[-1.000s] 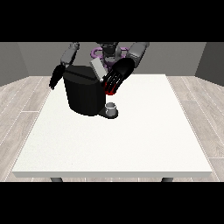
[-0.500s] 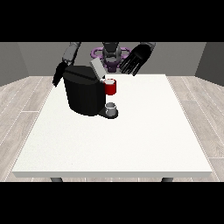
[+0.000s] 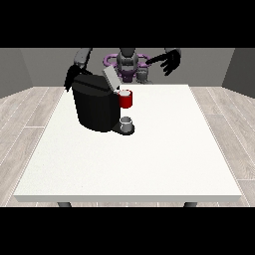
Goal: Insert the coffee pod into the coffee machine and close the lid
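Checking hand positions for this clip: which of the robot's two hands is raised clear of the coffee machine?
The black hand at the view's right, fingers spread; the other hand sits behind the black coffee machine.

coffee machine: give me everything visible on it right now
The black, boxy coffee machine stands upright on the large white table, toward the far edge at the view's left. It looks like matte plastic. A grey lid flap on top is tilted up, open. A red thing at the machine sits at its front, above a small grey cup on the dark base. No hand visibly touches it.
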### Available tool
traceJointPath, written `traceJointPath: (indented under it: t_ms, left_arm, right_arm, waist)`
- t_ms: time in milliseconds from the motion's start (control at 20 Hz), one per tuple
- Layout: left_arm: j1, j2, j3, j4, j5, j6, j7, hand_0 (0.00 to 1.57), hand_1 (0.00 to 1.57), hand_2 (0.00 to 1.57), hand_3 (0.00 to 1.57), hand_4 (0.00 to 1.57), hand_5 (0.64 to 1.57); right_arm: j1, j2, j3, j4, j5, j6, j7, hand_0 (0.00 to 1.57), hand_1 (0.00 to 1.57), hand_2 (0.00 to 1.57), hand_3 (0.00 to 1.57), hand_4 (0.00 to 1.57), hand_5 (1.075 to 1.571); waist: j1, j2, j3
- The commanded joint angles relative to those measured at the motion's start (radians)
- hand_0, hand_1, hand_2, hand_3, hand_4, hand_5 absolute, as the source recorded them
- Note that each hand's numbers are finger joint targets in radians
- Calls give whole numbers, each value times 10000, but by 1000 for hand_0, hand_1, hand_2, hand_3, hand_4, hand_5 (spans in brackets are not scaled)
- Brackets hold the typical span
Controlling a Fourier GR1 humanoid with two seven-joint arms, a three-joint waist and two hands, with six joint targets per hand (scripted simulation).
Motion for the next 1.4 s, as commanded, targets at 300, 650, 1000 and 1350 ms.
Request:
traceJointPath:
  t_ms: [300, 650, 1000, 1350]
  left_arm:
    - [2892, -467, 322, 38, 829, -465, -303, 0, 0, 0, 0, 389, 1571]
    - [2995, -900, 272, -661, 1705, -494, 896, 0, 0, 0, 0, 368, 1571]
    - [4226, -744, -274, -2829, 2242, -937, 925, 0, 0, 0, 0, 394, 1571]
    - [4044, -904, -1288, -3818, 2746, -143, 1243, 0, 0, 0, 0, 356, 1571]
  right_arm:
    - [12, 293, 497, -1357, -803, 1310, 66, 0, 0, 0, 0, 0, 1571]
    - [-698, 87, 1459, -2019, -49, 1571, 697, 0, 0, 0, 0, 154, 1571]
    - [-1586, -648, 440, -2307, -795, 1907, 1314, 0, 0, 0, 0, 0, 1571]
    - [-3090, -296, 70, -1251, -1424, 1758, 1918, 0, 0, 0, 0, 83, 1571]
  waist:
    - [644, -1833, 15]
    - [931, -2167, 17]
    - [1160, -1252, 19]
    - [1475, -136, 19]
